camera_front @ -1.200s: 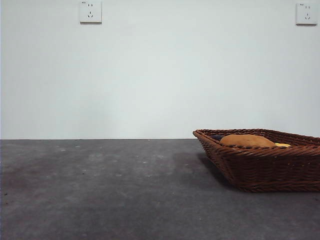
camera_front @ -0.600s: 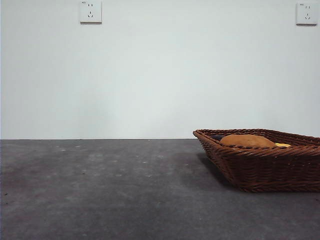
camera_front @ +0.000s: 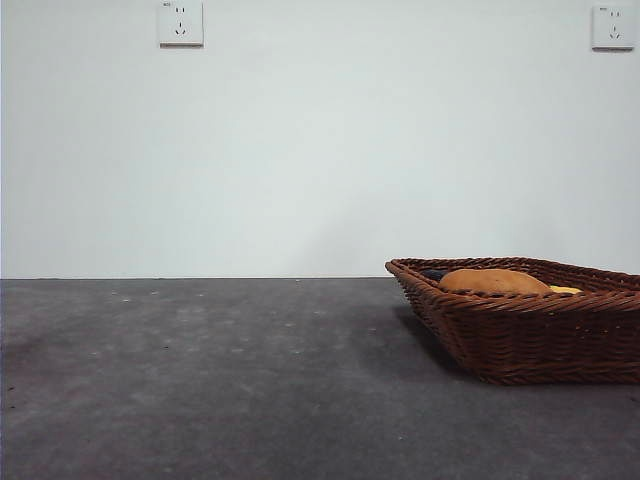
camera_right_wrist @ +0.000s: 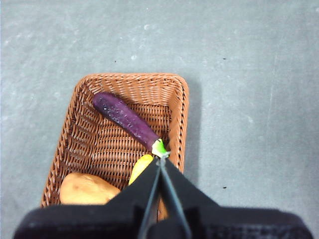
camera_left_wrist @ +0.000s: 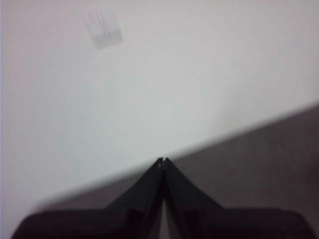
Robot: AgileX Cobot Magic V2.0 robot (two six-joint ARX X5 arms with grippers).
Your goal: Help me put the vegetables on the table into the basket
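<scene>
The brown wicker basket (camera_front: pixel 520 330) stands on the dark grey table (camera_front: pixel 200 380) at the right of the front view. It also shows in the right wrist view (camera_right_wrist: pixel 79 134) from above. Inside it lie the purple eggplant (camera_right_wrist: pixel 124 118) with a green stem, the tan potato (camera_right_wrist: pixel 85 189) (camera_front: pixel 492 281) and the yellow vegetable (camera_right_wrist: pixel 141 167), partly hidden by my jaws. My right gripper (camera_right_wrist: pixel 161 160) is shut and empty, high above the basket. My left gripper (camera_left_wrist: pixel 162 161) is shut and empty, raised and facing the wall. Neither gripper shows in the front view.
A white wall with two sockets (camera_front: pixel 181 23) (camera_front: pixel 612 27) stands behind the table. Bare table surface (camera_right_wrist: pixel 249 99) lies around the basket.
</scene>
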